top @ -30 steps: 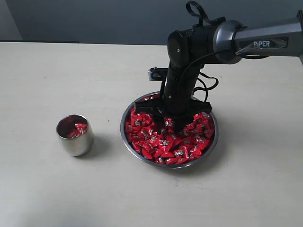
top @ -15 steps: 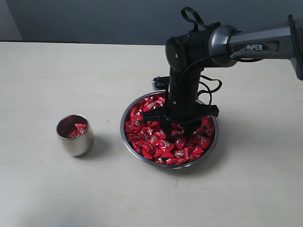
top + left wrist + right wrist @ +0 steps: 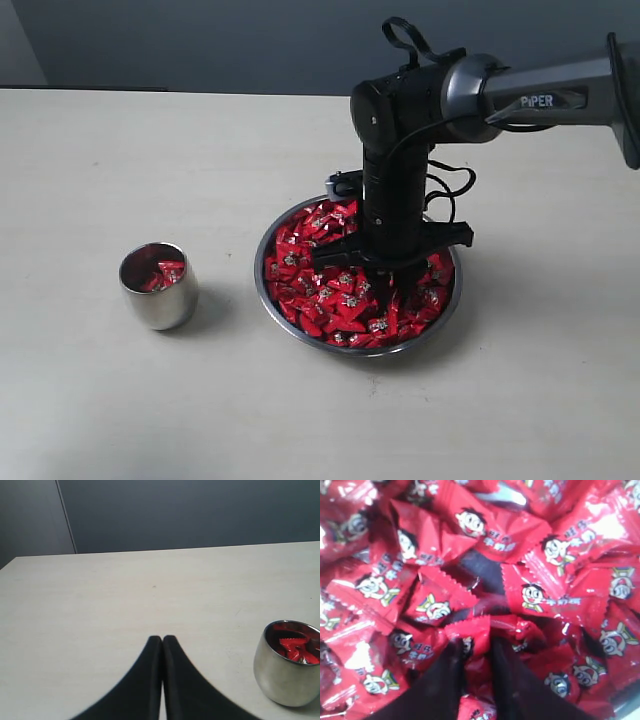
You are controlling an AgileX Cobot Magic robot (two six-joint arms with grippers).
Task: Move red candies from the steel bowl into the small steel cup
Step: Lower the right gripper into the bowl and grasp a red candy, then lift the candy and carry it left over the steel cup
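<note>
A pale cream matte tabletop (image 3: pixel 120 160) fills most of the exterior view and runs back to a dark blue-grey wall (image 3: pixel 200 40). In the left wrist view that wall meets a slightly lighter grey panel (image 3: pixel 30 520) along a thin vertical seam. The wide, shallow round bowl of shiny steel (image 3: pixel 375 351) sits right of the table's centre, heaped with small, shiny-wrapped red candies (image 3: pixel 330 300) printed with a cartoon face. The small rounded steel cup with mirror-like sides (image 3: pixel 158 295) stands upright to the bowl's left, apart from it, casting a soft shadow on the table, with a few red wrappers lying inside. The black and grey arm lettered "PIPER" (image 3: pixel 540 90) reaches in from the right and points straight down into the bowl, a black cable (image 3: pixel 445 185) looping beside it. The right gripper (image 3: pixel 385 285) is sunk into the pile. In its own wrist view the right gripper (image 3: pixel 476 642) has its dark fingers (image 3: pixel 447 680) drawn in to a narrow gap, with a red wrapper nipped between the tips. The left gripper (image 3: pixel 162 639) hangs over bare table near the cup (image 3: pixel 285 680), its two black fingers pressed together and holding nothing.
</note>
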